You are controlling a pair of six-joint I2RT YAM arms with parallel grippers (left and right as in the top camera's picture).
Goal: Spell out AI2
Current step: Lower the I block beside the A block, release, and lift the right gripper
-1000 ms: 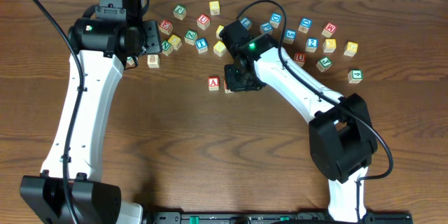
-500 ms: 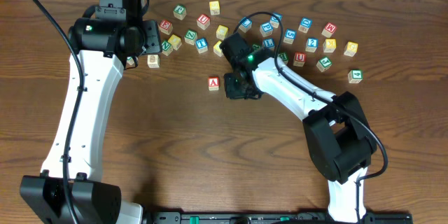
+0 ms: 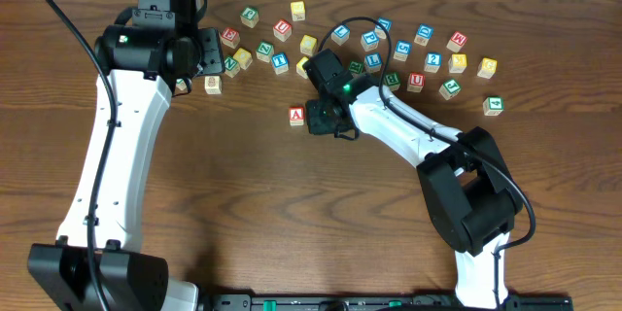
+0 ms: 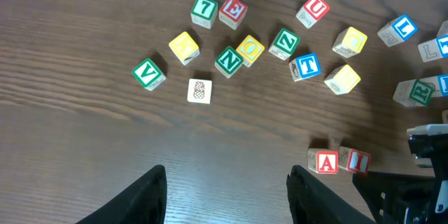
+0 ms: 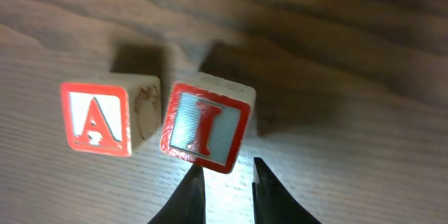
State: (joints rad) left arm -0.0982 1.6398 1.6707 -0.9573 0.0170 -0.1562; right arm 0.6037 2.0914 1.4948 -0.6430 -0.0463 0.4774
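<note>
1. My right gripper hangs low over the wooden table, just right of centre in the overhead view. Its fingers stand only a narrow gap apart, with nothing between them.
2. The I cube sits on the table just ahead of those fingertips, at the middle of the right wrist frame. It is turned a little out of square with its neighbour.
3. The A cube sits just beside the I cube, on the left of that frame. Whether the two touch, I cannot tell.
4. In the left wrist view the pair reads A then I, left to right, at the lower right of the frame.
5. My left gripper hovers with its fingers spread wide and empty, at the bottom edge of its own frame, well apart from the pair.
6. Loose cubes lie scattered across the upper part of the left wrist frame. Among them are a green V cube, a pineapple cube and a blue T cube.
7. Several blue-lettered cubes lie in the upper right of the overhead frame. I cannot read which of them is the 2 cube.
</note>
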